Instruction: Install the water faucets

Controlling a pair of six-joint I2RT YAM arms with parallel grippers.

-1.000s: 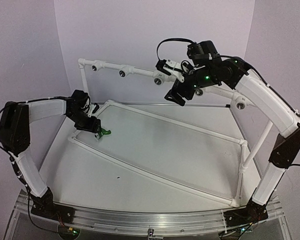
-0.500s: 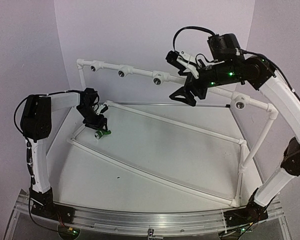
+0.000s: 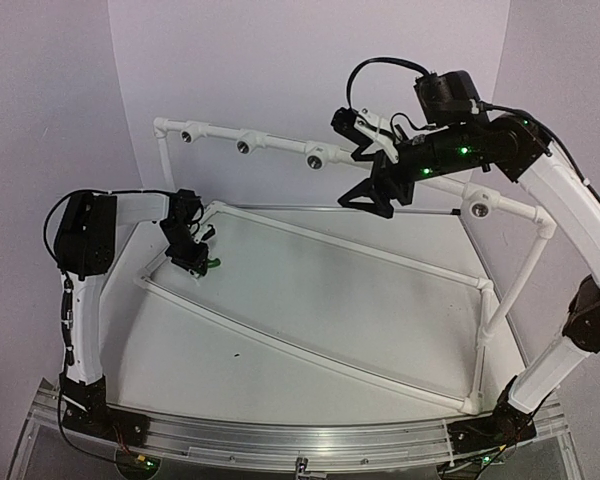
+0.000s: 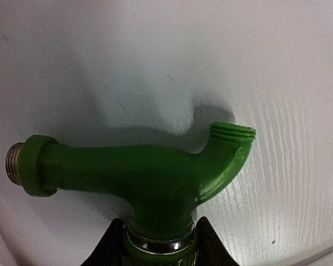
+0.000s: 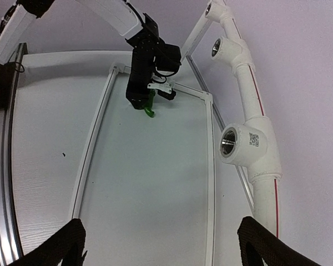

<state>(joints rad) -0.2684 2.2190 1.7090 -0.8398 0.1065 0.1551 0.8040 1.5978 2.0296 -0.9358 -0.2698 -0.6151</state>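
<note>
Green plastic fills the left wrist view: the water faucet [image 4: 150, 177] lies on its side on the white tabletop [image 4: 155, 55], straight ahead of the left end effector [image 4: 161, 246]. Its silver threaded end points off to the left of the fingertips, and its short spout curls away to the right. The black fingers [image 4: 112, 249] stand narrow, one on each side of the faucet's round collar, and look pressed against it. I judge the grip as made, though the faucet rests on the tabletop, not lifted. From above, the faucet [image 3: 212, 264] shows as a green speck right at the tip of the left end effector [image 3: 193, 250].

The right end effector [image 3: 360, 160] hangs high with its jaws spread wide and nothing between them. One tee fitting [image 3: 318, 158] of the raised pipe rail [image 3: 215, 135] sits just beside it, and a dark open socket [image 5: 228, 141] lies to its right.

The step in hand is the pickup. The next move calls for a lift clear of the tabletop and a carry up to a free socket with the left end effector. The silver thread must then line up with the socket's axis before turning in. A skewed grip on the round collar could let the faucet swivel.
</note>
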